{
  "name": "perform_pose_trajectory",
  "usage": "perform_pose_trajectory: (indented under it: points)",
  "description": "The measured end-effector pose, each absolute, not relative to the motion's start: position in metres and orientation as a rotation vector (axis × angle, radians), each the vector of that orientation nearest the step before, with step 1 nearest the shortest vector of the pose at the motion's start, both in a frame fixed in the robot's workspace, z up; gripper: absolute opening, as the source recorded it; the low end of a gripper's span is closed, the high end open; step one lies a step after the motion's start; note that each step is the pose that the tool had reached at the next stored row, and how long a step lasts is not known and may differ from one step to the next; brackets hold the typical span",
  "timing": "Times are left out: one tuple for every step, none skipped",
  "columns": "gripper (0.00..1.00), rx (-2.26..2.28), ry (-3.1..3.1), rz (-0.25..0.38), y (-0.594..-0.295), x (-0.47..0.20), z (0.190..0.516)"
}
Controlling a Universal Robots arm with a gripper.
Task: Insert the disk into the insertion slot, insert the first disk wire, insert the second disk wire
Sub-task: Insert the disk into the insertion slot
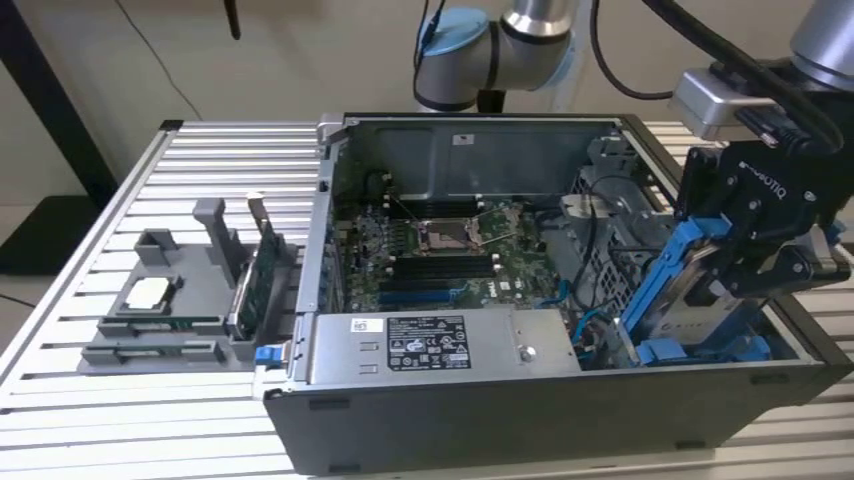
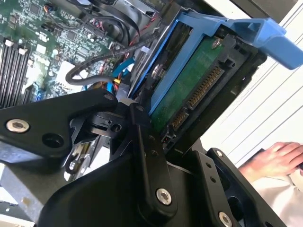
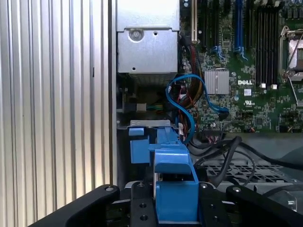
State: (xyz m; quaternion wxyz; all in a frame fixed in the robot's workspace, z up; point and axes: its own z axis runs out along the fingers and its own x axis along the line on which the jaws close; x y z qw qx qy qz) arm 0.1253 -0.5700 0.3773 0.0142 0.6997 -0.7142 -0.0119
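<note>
Clamps the tool (image 1: 734, 280) tight on the disk (image 1: 671, 270). Holds it tilted, lower end near the slot (image 1: 707, 350) in the case (image 1: 534, 420).

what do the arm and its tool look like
The arm has silver-grey tubes and light-blue joint caps, with black cables along it. The tool is black, built of flat linkage bars with silver screws, and carries white lettering on its side.

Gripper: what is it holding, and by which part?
The black gripper clamps the silver-grey disk in its bright blue plastic carrier by its upper part.
</note>
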Motion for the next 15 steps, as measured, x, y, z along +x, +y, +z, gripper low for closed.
perform_pose_trajectory:
  points:
    - [0.33,2.178,-2.224,-0.037,-0.57,0.1253,0.3757]
    - [0.33,2.178,-2.224,-0.037,-0.57,0.1253,0.3739]
    - [0.33,2.178,-2.224,-0.037,-0.57,0.1253,0.3721]
    - [0.33,2.178,-2.224,-0.037,-0.57,0.1253,0.3703]
    - [0.33,2.178,-2.224,-0.037,-0.57,0.1253,0.3686]
    - [0.33,2.178,-2.224,-0.037,-0.57,0.1253,0.3673]
    - [0.33,2.178,-2.224,-0.037,-0.5699,0.1253,0.3667]
    - [0.33,2.178,-2.224,-0.037,-0.5699,0.1253,0.3667]
    - [0.33,2.178,-2.223,-0.036,-0.57,0.1253,0.3667]
    - [0.34,2.178,-2.223,-0.036,-0.57,0.1253,0.3667]
    - [0.34,2.178,-2.224,-0.037,-0.57,0.1253,0.3665]
    - [0.4,2.178,-2.224,-0.037,-0.57,0.1253,0.3664]
    - [0.4,2.178,-2.224,-0.037,-0.57,0.1253,0.3666]
    - [0.47,2.178,-2.224,-0.037,-0.57,0.1252,0.3674]
    - [0.47,2.178,-2.224,-0.037,-0.57,0.1253,0.3685]
